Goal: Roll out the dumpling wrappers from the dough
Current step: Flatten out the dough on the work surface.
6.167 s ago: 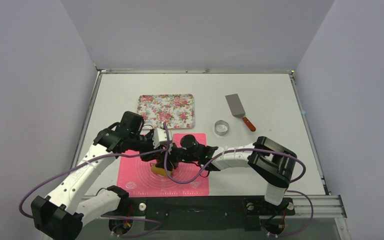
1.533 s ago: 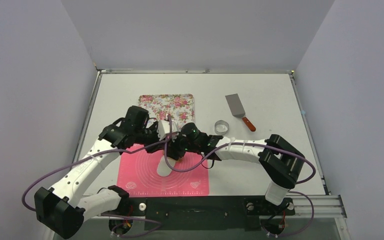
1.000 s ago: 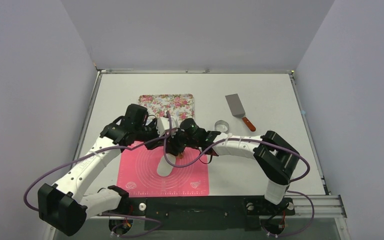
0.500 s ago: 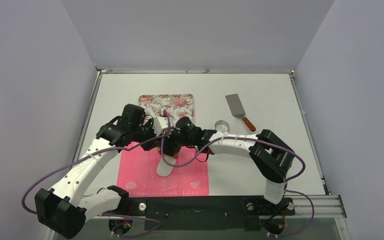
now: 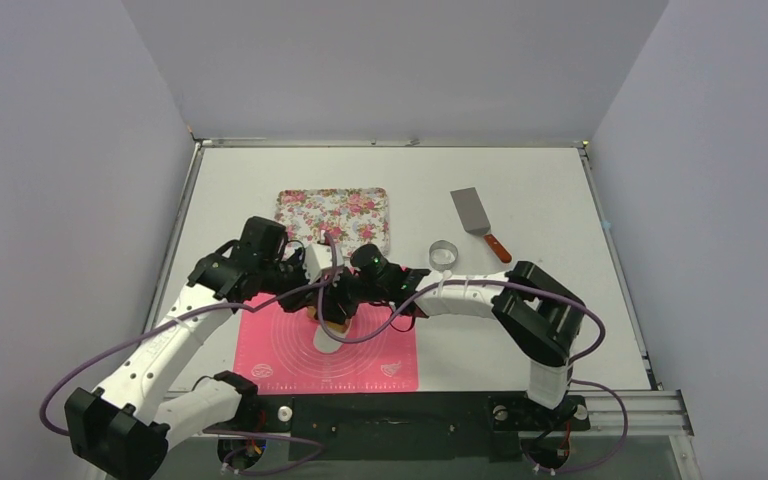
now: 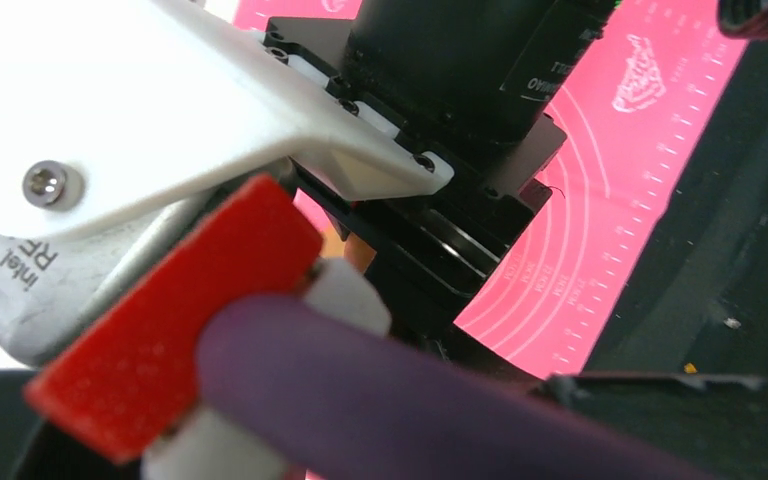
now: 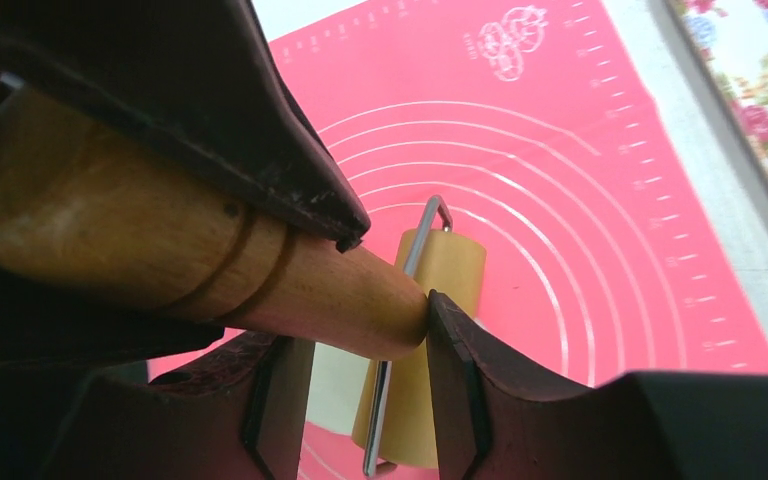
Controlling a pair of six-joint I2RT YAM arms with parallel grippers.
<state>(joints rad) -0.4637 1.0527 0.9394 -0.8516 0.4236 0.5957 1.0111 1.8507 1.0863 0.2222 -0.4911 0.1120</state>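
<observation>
A pink mat (image 5: 280, 350) lies near the front edge, with an oblong sheet of white dough (image 5: 326, 338) on it. A wooden roller (image 5: 334, 321) rests on the sheet's far end. Both grippers meet over it, the left gripper (image 5: 305, 288) from the left and the right gripper (image 5: 340, 300) from the right. In the right wrist view my right gripper (image 7: 365, 370) is shut on the roller's wooden handle (image 7: 160, 250). The barrel (image 7: 440, 330) and the dough (image 7: 332, 385) lie below. In the left wrist view the other arm and a purple cable block the left jaws. No dumpling wrappers are in view.
A floral tray (image 5: 332, 218) sits just behind the mat. A metal ring cutter (image 5: 443, 254) stands behind the right arm. A spatula (image 5: 478, 220) lies further back right. The right arm's purple cable loops over the mat.
Both grippers and the roller have come nearer and slightly left, from beyond the dough's far end onto the sheet. The dough has not shifted.
</observation>
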